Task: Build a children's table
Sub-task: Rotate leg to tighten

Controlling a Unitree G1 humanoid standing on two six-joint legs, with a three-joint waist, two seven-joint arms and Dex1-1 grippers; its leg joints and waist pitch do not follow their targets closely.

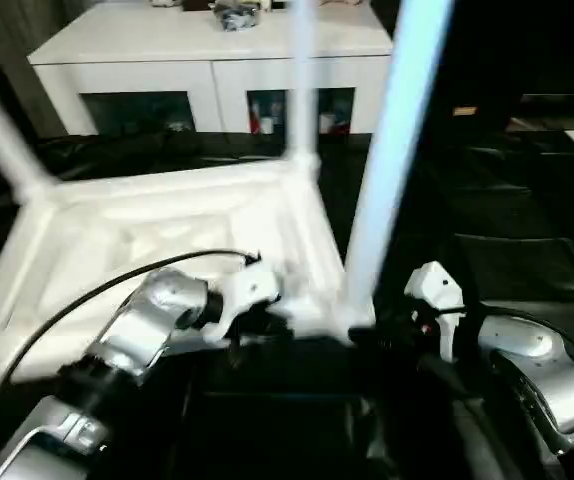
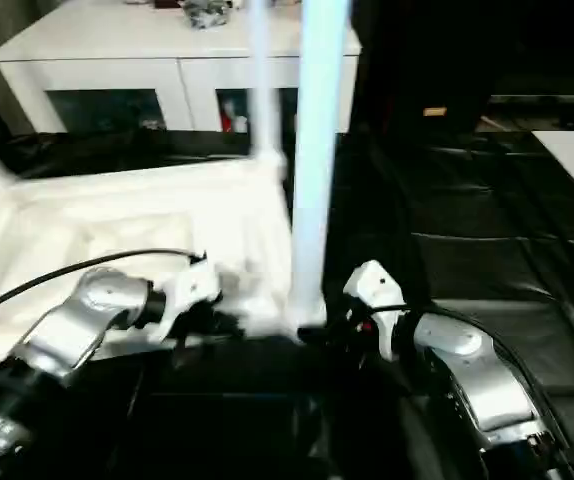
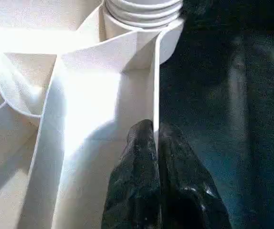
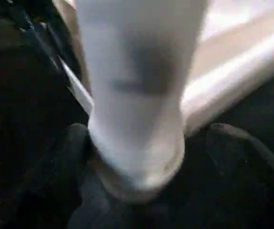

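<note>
The children's table lies upside down, its white ribbed tabletop on black cloth. Three white legs stand up out of corner sockets: a near leg, a far leg and one at the left corner. My left gripper is shut on the thin rim wall of the tabletop, a short way from the near leg's socket. My right gripper stands open around the base of the near leg, one finger on each side.
A white cabinet with glass-fronted shelves stands behind the work, small items on top. Black cloth covers the surface to the right. A black cable loops over my left forearm.
</note>
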